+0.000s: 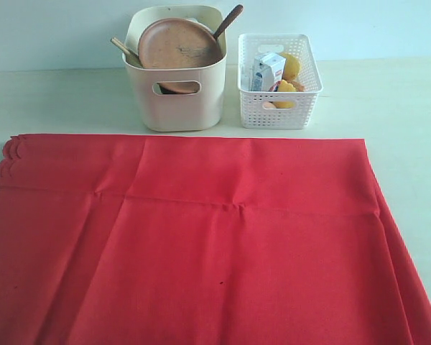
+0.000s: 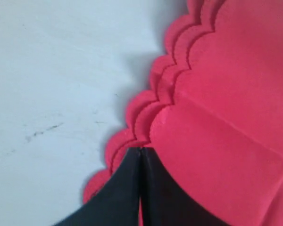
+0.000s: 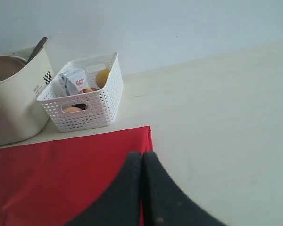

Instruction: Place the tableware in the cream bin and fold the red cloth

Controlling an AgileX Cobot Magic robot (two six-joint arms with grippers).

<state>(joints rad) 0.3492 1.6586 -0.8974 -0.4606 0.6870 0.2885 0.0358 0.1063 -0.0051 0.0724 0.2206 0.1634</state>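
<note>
We see the red cloth (image 1: 223,244) spread wide across the lower frame, not folded up yet. The brown plate (image 1: 178,47) and spoon (image 1: 228,20) sit in the cream bin (image 1: 176,108), upper middle. The left gripper (image 2: 140,151) and right gripper (image 3: 142,154) are clenched, empty we think.

The robot shows as one dark pair of tips in each wrist view. The left pincer (image 2: 140,149) is made of two flat fingers (image 2: 118,193) in dark charcoal with a faint bluish cast, smooth and matte. Each is broad at its base and sweeps inward in a curve to a narrow, sharp tip, so that the pair forms a pointed wedge split by one thin straight seam. The right pincer (image 3: 142,154) has the same build but reads blacker. Its fingers (image 3: 120,197) end in small rounded tips, again with a fine seam between, and a few faint specks mark one of them.
</note>
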